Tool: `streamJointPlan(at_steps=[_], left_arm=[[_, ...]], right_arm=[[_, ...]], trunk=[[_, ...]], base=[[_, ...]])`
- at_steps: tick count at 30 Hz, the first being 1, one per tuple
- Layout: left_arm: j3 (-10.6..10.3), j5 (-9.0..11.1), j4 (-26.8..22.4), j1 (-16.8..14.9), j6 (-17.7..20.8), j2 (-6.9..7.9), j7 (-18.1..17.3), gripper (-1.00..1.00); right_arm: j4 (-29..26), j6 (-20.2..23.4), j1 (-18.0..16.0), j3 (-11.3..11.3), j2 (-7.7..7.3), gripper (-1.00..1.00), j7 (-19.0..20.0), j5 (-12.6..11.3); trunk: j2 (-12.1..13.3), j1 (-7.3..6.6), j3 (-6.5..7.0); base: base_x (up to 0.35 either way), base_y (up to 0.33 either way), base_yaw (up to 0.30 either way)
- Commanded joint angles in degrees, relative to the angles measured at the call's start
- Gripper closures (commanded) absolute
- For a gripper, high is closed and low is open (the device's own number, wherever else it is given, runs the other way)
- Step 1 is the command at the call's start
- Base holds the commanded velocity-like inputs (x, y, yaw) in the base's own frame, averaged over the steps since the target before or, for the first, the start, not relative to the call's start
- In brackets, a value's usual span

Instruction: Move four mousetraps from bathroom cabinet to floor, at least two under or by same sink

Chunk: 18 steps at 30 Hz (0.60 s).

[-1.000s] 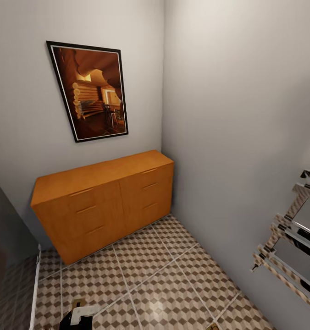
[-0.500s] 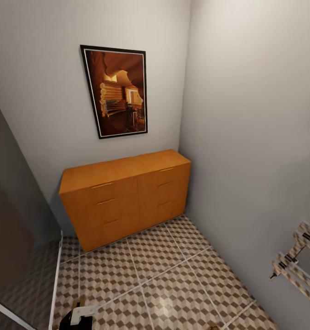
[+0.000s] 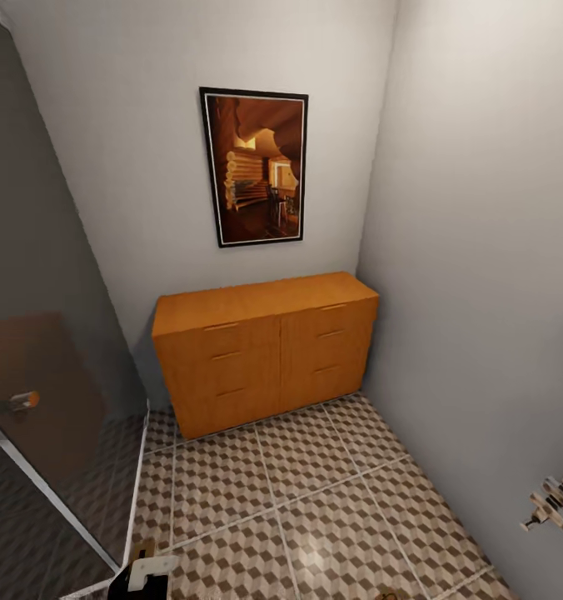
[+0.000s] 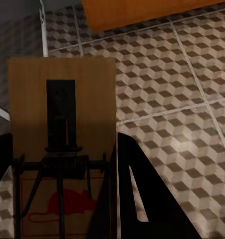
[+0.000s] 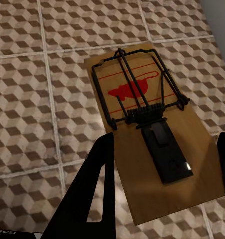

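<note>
Left gripper [image 4: 62,199] clamps a mousetrap [image 4: 61,124]; right gripper [image 5: 162,189] clamps another mousetrap [image 5: 142,119]. A jolt could drop either board far from any sink.

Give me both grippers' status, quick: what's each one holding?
Left gripper: shut on a mousetrap.
Right gripper: shut on another mousetrap, above the bathroom floor.
</note>
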Motion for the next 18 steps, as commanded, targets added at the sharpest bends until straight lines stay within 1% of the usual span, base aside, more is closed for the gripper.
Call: streamJointPlan(at_steps=[1, 18], left_arm=[[-0.46, -0.17, 0.17, -0.09, -0.19, -0.05, 0.50, 1.00], [-0.46, -0.17, 0.17, -0.09, -0.19, -0.05, 0.50, 1.00]], right_arm=[[0.03, -0.05, -0.04, 0.33, -0.01, 1.00, -0.69, 0.36], [0.03, -0.05, -0.04, 0.31, -0.01, 1.00, -0.69, 0.36]], trunk=[[-0.12, 0.02, -0.12], [-0.12, 0.02, -0.12]], base=[[-0.100, 0.000, 0.251], [-0.100, 0.000, 0.251]])
